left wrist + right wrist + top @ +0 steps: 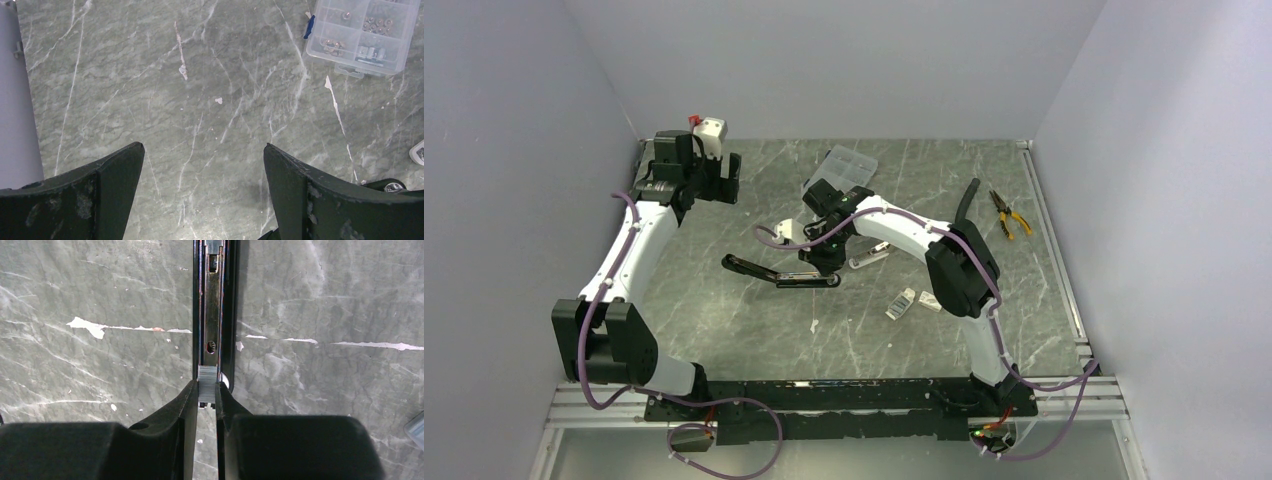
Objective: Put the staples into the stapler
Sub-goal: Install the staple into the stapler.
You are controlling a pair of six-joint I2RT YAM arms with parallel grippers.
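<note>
The black stapler [764, 270] lies opened flat on the marble table, left of centre. In the right wrist view its metal magazine channel [214, 315] runs straight away from me. My right gripper [206, 390] is shut on a short silvery strip of staples [207, 385], held at the near end of that channel, right over it. From above, the right gripper [824, 262] points down at the stapler's right end. My left gripper [204, 155] hangs open over bare table at the back left, with nothing between its fingers.
A clear compartment case [849, 165] sits at the back centre, also the clear case [362, 32] in the left wrist view. The white staple box's two parts [902, 303] lie by the right arm. Yellow-handled pliers [1011, 215] and a black tool [967, 198] lie at the right.
</note>
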